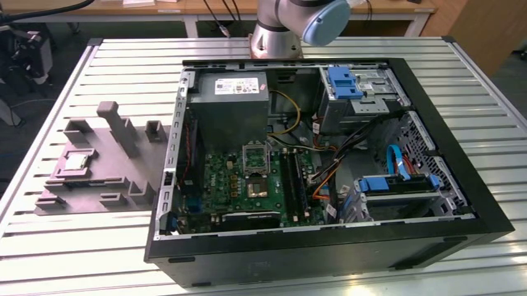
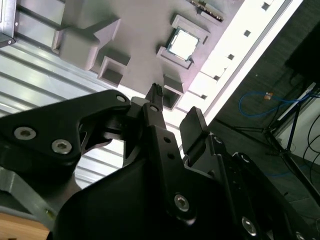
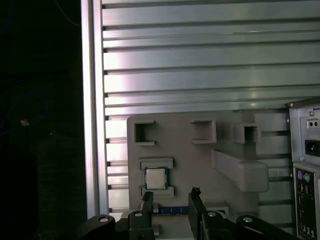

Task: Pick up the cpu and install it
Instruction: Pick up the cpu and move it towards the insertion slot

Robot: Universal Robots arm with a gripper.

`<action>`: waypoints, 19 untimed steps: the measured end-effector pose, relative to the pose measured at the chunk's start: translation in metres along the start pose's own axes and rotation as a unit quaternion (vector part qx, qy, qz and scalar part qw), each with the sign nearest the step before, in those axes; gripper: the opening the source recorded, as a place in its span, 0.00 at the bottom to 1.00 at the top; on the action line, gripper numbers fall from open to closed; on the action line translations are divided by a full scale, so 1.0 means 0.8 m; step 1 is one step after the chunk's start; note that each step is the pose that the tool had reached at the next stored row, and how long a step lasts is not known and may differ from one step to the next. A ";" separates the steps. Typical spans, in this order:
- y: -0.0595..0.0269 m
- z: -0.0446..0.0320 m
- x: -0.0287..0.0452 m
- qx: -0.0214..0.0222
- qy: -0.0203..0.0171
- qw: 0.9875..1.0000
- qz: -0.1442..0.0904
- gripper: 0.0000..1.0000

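cpu [image 3: 155, 178], flat in tray [image 3: 200, 165] pocket by the tray's outer edge; gripper [image 3: 171, 199] overhead, jaws spread, empty; cpu slightly off their gap.

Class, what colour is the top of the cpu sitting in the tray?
Silvery-grey metal. The cpu shows best in the first wrist view.

Your exterior view looks steeply down from high above on the open computer case [image 1: 329, 154] and the grey tray [image 1: 115, 174] beside it. Both wrist views sit behind the gripper [image 3: 171, 195], looking out past its fingertips, and share the tray with the cpu [image 3: 155, 177] just beyond the jaws; the second wrist view is tilted.
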State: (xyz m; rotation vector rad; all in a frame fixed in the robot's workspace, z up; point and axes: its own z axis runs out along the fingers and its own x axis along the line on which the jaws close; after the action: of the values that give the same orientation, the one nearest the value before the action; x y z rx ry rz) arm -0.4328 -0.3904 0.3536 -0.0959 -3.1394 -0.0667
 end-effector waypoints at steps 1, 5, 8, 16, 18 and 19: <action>0.000 0.0001 0.0006 0.000 0.000 1.000 0.000 0.42; 0.000 0.0004 0.0012 0.000 0.000 1.000 0.000 0.42; 0.000 0.0005 0.0013 0.000 0.000 1.000 0.000 0.42; 0.000 0.0005 0.0013 0.000 0.000 1.000 0.000 0.60; 0.000 0.0005 0.0012 0.000 0.000 1.000 0.000 0.66; 0.000 0.0005 0.0012 0.000 0.000 1.000 0.000 0.66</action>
State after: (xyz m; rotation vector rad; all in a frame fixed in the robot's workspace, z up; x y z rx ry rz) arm -0.4338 -0.3904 0.3532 -0.0958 -3.1397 -0.0667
